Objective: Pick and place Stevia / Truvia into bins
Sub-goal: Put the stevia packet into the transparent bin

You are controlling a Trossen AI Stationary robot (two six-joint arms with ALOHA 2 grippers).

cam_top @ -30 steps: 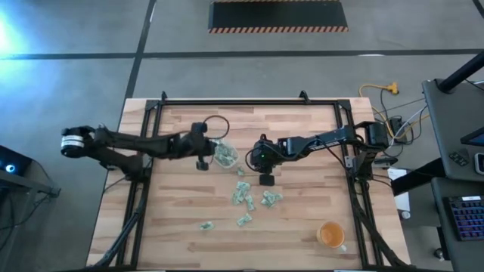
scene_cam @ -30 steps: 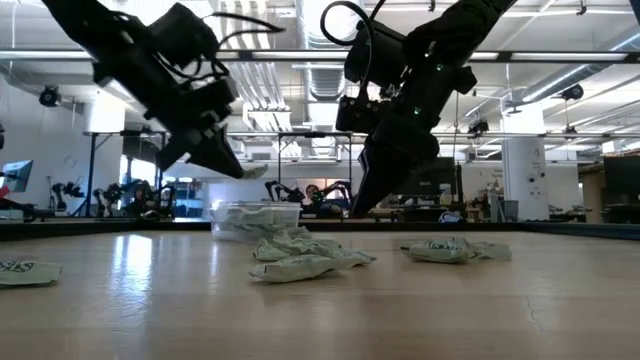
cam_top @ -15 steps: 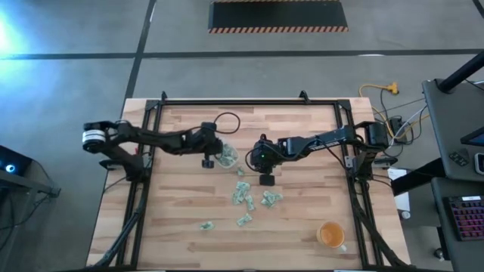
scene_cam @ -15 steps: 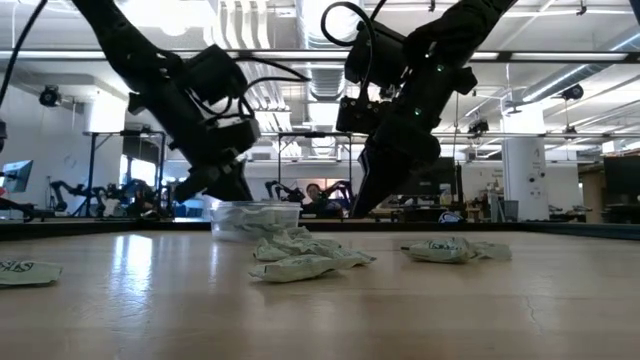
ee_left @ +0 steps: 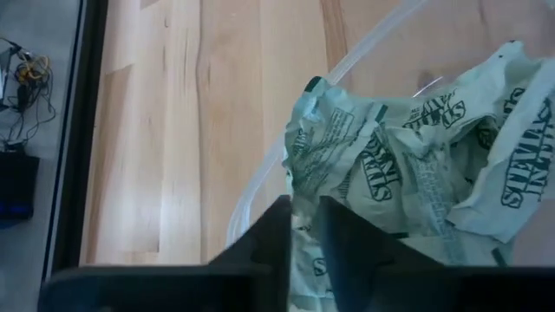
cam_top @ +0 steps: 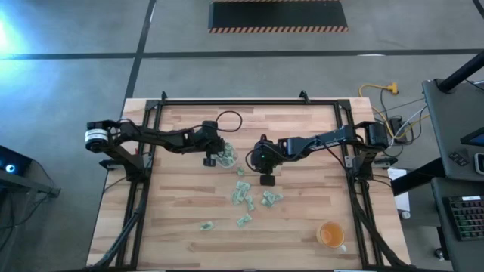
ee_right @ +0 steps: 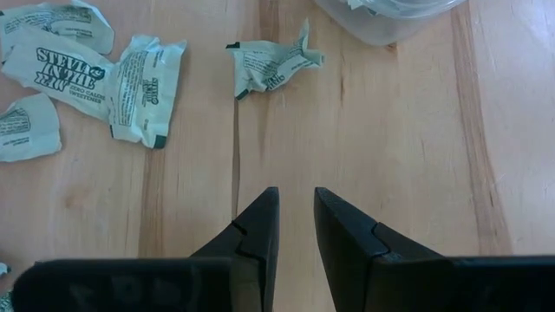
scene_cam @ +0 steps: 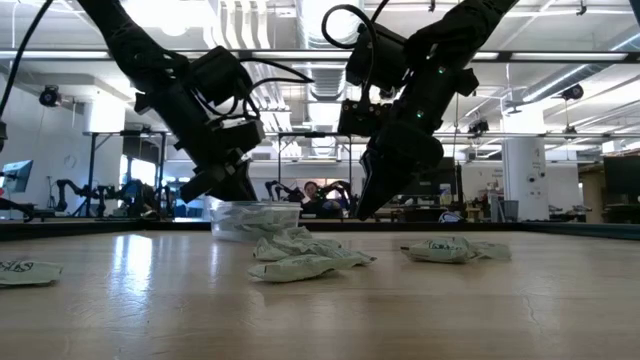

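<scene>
I see loose Stevia packets [cam_top: 249, 200] on the table [cam_top: 174, 227] | right gripper [ee_right: 295, 227] hangs over bare wood — fingers slightly parted, empty | left gripper [ee_left: 303, 227] over the clear tub [cam_top: 224, 155] — nearly closed, packet between its fingers.

tub [ee_left: 364, 52]: only a rim arc in left wrist view, rest cut off | packet [ee_left: 334, 147] between left gripper [ee_left: 303, 227] fingers: lower end hidden, grip unclear | tub [ee_right: 390, 22] cropped at 12 o'clock in right wrist view | packet [scene_cam: 20, 270] cut at 9 o'clock, low view | packet print unreadable in high view
</scene>
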